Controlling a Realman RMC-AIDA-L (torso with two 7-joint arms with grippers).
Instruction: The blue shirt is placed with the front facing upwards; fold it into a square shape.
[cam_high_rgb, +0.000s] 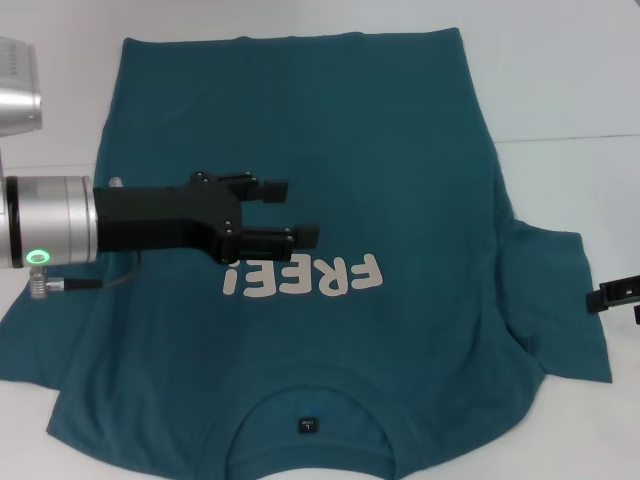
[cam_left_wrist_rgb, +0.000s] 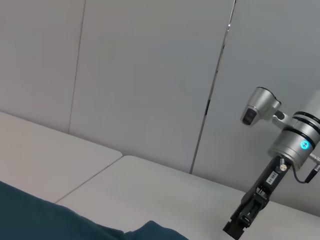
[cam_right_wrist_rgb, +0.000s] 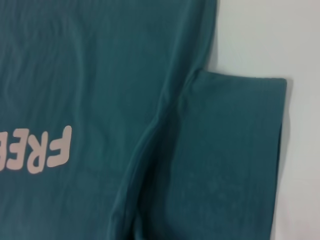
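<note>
Head view was the only one in which the whole blue shirt (cam_high_rgb: 330, 150) was recorded: it was spread flat, front up, on the white table (cam_high_rgb: 560, 70), collar toward 6 o'clock and hem toward 12 o'clock. The left gripper (cam_high_rgb: 295, 212) was seen reaching in from 9 o'clock above the chest area, just above the whitish "FREE!" print (cam_high_rgb: 305, 277), with its two black fingers (cam_high_rgb: 280, 239) parted and nothing between them. It was not in contact with the cloth. Of the right gripper (cam_high_rgb: 612, 293), only a dark edge was noted at 3 o'clock, beside the sleeve on that side (cam_high_rgb: 560, 300); whether its fingers were apart or together could not be told.

Left wrist view showed what the others did not: grey wall panels (cam_left_wrist_rgb: 150, 75), bare table, a strip of teal cloth at 7 o'clock, and the right arm (cam_left_wrist_rgb: 292, 145) standing over the table at 4 o'clock.

Right wrist view gave the sleeve close up, lying flat and fully extended, with a soft ridge along its seam and part of the print.

Shirt appearance: dark teal-blue, short-sleeved, mildly wrinkled, small black neck label (cam_high_rgb: 307, 425) inside the collar.
</note>
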